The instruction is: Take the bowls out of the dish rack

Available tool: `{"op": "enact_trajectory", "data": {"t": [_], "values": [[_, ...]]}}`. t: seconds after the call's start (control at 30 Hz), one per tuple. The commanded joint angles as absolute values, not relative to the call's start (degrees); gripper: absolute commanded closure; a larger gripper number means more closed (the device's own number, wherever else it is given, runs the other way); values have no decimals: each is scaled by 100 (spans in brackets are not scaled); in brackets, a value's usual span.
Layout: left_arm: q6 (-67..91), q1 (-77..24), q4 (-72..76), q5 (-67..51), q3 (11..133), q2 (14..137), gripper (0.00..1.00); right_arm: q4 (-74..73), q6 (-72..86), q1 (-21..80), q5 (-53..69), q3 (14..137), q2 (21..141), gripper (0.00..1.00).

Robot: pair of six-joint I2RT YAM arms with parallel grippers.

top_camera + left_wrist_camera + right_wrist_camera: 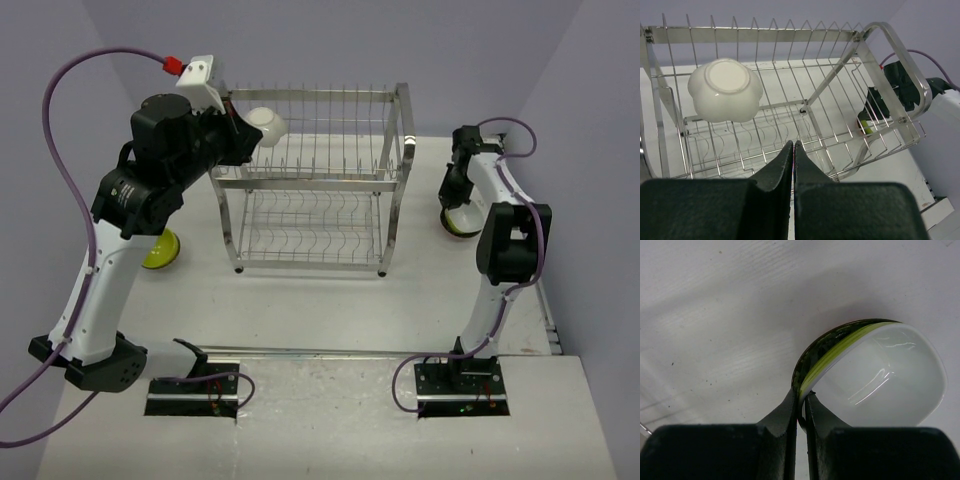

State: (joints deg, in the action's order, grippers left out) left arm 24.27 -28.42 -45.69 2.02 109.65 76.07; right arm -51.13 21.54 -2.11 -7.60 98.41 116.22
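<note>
Right gripper [801, 397] pinches bowl [880, 375] over white table [715, 315] between lilac walls [320, 40].

Shiny chrome wire dish rack [300, 184], glossy white bowl [725, 90], glossy green bowl [880, 375]

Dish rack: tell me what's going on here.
The arms are emptying the dish rack. Only a white bowl shows in it, on the top tier; the left gripper hovers near it, shut and empty. The right gripper pinches another white bowl by its rim, over a green bowl at the table, right of the rack. Another green bowl sits left of the rack.
</note>
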Motion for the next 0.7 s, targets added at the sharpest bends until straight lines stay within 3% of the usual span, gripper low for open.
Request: {"op": "enact_trajectory", "data": {"t": [0.0,0.3,0.5,0.67], "values": [[2311,-2856,-4641,325,10934,7594,100,-4843,2180,-211,-862,9748,11628,100],[2312,-2856,-4685,343,10978,7655,100,-4860,2136,-211,-826,9879,11786,100],[2320,-2856,-4658,316,10977,7699,100,-4860,2224,-193,-747,9835,11549,80],[2303,-2856,-4614,351,10987,7769,100,-4886,2241,-158,-729,9835,11268,74]]}}
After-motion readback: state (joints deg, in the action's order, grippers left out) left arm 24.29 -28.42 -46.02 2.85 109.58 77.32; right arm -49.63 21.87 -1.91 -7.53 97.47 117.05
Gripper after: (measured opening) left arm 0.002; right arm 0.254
